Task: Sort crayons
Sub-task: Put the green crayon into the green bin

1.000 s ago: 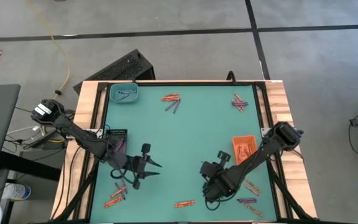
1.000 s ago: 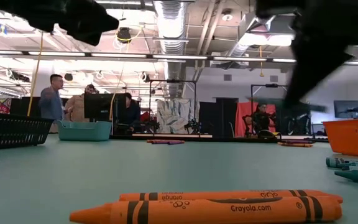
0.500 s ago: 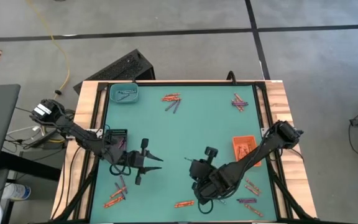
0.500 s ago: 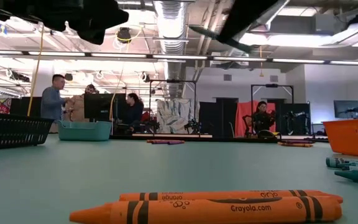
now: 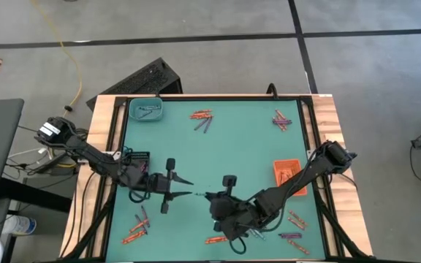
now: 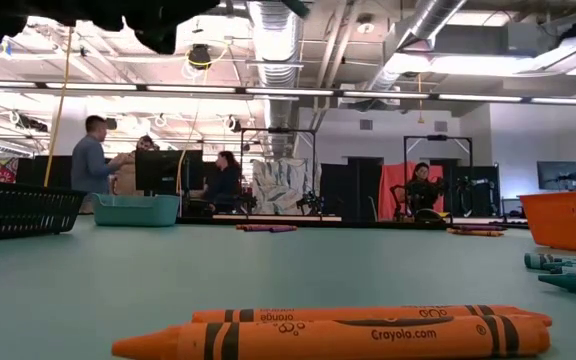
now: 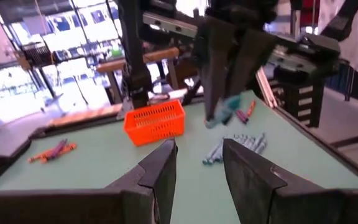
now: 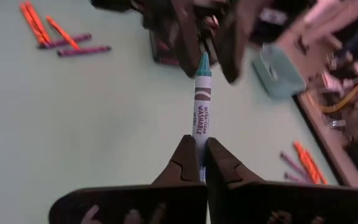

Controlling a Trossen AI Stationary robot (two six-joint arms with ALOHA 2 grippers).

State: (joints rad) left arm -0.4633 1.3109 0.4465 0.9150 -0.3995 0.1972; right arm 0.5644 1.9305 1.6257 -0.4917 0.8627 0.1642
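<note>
Teal crayon clamped in right tool, long axis pointed at spread left tool, frame centre; handover implied.

Left gripper fingers apart, facing right gripper, its fingers pinched; tips nearly meeting mid-table.

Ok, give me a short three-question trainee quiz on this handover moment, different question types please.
1. True or false: the right gripper is shut on a teal crayon.
2. Multiple choice: the left gripper is A) open, facing the crayon; B) shut on an orange crayon; C) resting inside the teal tray.
3. Fill in: in the high view, the orange tray sits near the table's ____ edge.

Key: 1 true; 2 A; 3 right.
</note>
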